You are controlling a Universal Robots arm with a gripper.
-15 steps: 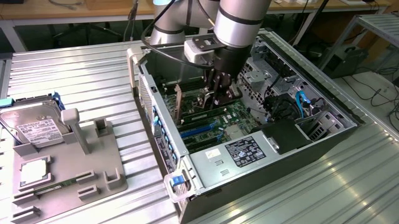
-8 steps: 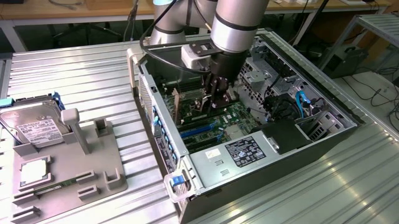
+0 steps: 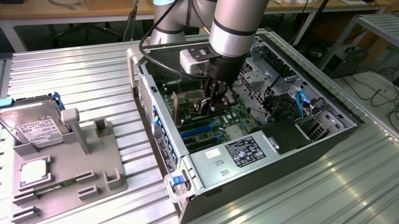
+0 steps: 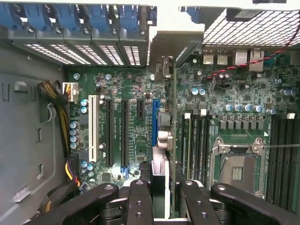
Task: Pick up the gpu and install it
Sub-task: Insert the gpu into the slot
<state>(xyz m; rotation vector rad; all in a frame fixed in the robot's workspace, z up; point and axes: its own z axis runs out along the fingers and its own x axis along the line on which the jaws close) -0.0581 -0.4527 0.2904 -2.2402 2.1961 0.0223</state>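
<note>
Gripper [image 3: 209, 103] inside open computer case [image 3: 311, 100], low over green motherboard [image 3: 218, 122]. Gripper closed on gpu [image 3: 184, 106], brownish card standing on edge, just beside fingers. Grey fixture tray [image 3: 93, 175] on bench [image 3: 74, 70], well apart from gripper. Hard drive [image 3: 32, 125] and processor chip [image 3: 34, 170] on tray.

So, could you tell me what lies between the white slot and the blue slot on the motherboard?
In the wrist view, two long black slots and one short black slot stand between the white slot and the blue slot.
</note>
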